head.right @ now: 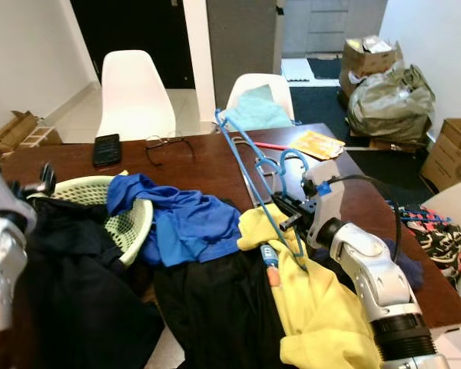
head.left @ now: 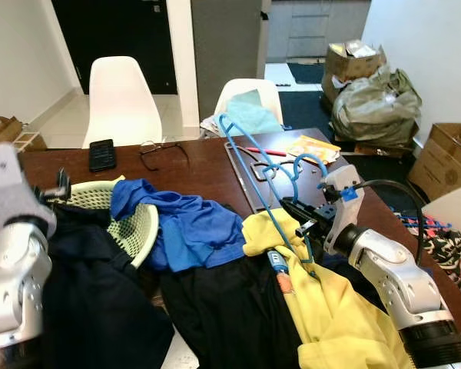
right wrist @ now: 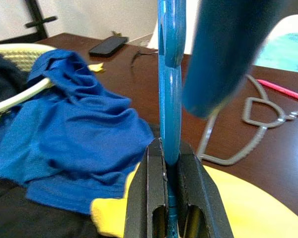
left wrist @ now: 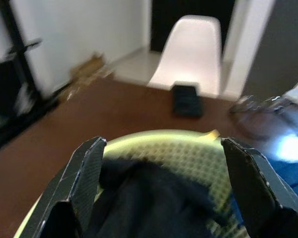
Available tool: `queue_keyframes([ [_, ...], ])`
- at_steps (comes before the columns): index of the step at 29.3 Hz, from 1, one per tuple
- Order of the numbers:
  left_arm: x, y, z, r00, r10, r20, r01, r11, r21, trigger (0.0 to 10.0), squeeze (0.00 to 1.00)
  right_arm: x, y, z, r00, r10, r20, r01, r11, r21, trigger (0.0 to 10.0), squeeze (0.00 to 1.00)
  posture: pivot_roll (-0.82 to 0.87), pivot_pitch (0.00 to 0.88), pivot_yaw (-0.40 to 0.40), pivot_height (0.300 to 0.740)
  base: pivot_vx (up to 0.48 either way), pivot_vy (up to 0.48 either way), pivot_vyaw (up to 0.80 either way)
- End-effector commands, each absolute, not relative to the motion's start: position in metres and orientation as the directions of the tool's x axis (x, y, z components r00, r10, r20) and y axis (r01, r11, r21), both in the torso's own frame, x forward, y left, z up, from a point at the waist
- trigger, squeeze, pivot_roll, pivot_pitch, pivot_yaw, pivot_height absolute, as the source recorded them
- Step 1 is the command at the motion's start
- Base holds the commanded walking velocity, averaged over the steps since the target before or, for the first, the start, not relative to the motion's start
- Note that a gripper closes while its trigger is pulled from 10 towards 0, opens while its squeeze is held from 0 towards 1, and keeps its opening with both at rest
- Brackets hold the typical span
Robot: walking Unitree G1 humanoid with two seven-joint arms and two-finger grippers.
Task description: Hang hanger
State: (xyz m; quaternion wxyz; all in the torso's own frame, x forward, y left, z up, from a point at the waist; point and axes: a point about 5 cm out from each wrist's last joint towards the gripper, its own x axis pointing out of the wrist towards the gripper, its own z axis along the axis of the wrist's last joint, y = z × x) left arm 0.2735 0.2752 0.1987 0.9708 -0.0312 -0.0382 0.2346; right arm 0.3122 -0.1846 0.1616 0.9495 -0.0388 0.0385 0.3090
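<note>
Near edge of the desk: we see a black garment and a yellow garment draped over it, the yellow one toward the right corner. Our right claw is above the yellow garment, fingers pinched narrow on the blue hanger; in the right wrist view the hanger bar sits clamped between the two fingers. The hanger is lifted and tilted, hook end near the claw, far end rising toward the desk's far edge.

Left side: our left claw is spread wide, holding nothing, above a dark garment that fills the pale green laundry basket. The basket sits near the left edge of the desk. A blue shirt hangs over the basket's right rim and spreads across the desk middle, touching the yellow garment.

Further back on the bare wood: a grey hanger lying flat beyond the blue one, a red pen and a yellow packet toward the far right corner. Glasses and a black phone lie near the far edge.

Beyond the desk: two white chairs, the right one with a teal cloth on it. Cardboard boxes and an olive bag are on the floor at far right.
</note>
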Motion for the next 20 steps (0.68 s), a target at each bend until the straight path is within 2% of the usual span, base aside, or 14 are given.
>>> queue_keyframes([
  [1, 0.268, 0.278, 0.198, 0.859, 0.51, 0.045, -0.506, 0.859, -0.075, 10.0, 0.0, 0.307, -0.184, 0.138, 0.787, 0.589, -0.186, -0.602, 0.798, -0.019, 10.0, 0.0, 0.01, 0.0, 0.036, 0.74, 0.0, 0.0, 0.0],
  [4, 0.264, 0.283, 0.185, 0.826, 0.563, 0.0, -0.563, 0.825, -0.046, 10.0, 0.0, 0.304, -0.182, 0.134, 0.773, 0.606, -0.19, -0.618, 0.786, -0.008, 10.0, 0.0, 0.01, 0.0, 0.031, 0.74, 0.0, 0.0, 0.0],
  [10, 0.264, 0.279, 0.166, 0.808, 0.588, -0.043, -0.589, 0.808, -0.005, 10.0, 0.0, 0.306, -0.179, 0.135, 0.763, 0.625, -0.164, -0.633, 0.774, 0.005, 10.0, 0.0, 0.0, 0.0, 0.02, 0.74, 0.0, 0.0, 0.0],
  [20, 0.271, 0.264, 0.162, 0.83, 0.558, -0.012, -0.556, 0.828, 0.077, 10.0, 0.0, 0.318, -0.173, 0.149, 0.798, 0.601, -0.052, -0.595, 0.798, 0.093, 10.0, 0.0, -0.02, 0.0, 0.014, 0.74, 0.0, 0.0, 0.0],
])
